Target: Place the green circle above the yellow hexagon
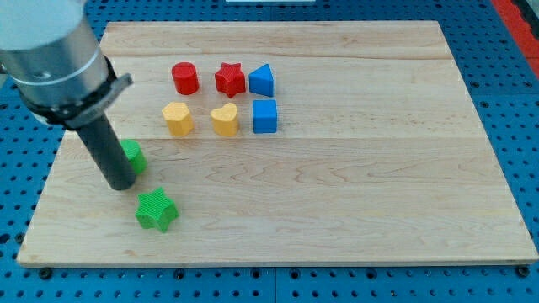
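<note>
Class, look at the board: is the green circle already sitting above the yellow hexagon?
No, the green circle lies toward the view's bottom left of the yellow hexagon, beside my tip.

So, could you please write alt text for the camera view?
My tip touches the green circle at the wooden board's left, above a green star. Farther up sit the yellow hexagon, yellow heart, two red and two blue blocks.

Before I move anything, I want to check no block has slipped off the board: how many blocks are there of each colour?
Red: 2, a cylinder and a star.
Blue: 2, a triangle and a cube.
Yellow: 2, a hexagon and a heart.
Green: 2, a circle partly behind my tip and a star.
Total: 8 blocks.
</note>
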### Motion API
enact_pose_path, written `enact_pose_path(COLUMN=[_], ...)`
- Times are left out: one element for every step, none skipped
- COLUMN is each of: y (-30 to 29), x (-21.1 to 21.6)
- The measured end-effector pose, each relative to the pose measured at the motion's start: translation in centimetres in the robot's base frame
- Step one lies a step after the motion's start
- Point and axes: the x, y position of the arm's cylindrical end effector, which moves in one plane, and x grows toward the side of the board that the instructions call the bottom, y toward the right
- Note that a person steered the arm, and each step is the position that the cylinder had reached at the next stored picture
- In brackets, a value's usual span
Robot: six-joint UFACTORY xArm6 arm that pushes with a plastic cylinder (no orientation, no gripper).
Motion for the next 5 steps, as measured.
enact_pose_path(y=[-3.0, 1.6, -0.9, 3.0, 4.8], x=[-2.2, -2.4, 0.3, -0.4, -1.1])
